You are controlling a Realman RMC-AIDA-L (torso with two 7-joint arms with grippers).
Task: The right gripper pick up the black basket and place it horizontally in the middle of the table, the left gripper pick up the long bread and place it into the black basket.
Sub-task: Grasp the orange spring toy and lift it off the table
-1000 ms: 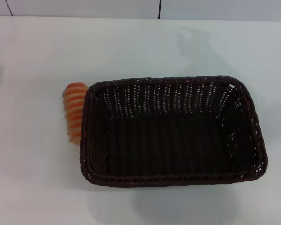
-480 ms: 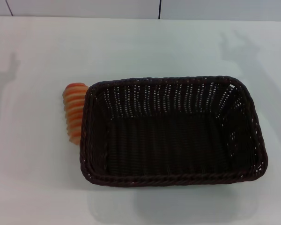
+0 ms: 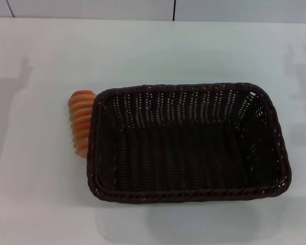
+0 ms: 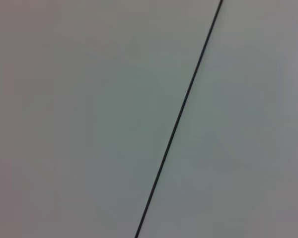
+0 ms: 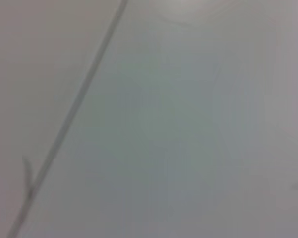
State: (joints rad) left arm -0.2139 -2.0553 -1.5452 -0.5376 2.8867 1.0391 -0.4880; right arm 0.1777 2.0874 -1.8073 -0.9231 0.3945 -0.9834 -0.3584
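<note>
White desk [image 3: 41,204] carries the black basket [image 3: 186,143]; the long bread [image 3: 80,121] touches its left rim; neither hand visible.

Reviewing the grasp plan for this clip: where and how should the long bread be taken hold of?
Probably across the middle of the long bread, coming from above with the fingers spanning its narrow width. It lies flat on the table, lengthwise front to back, close against the black basket's left rim, so the basket-side finger has little room.

Bright even light, blurred wrist views
</note>
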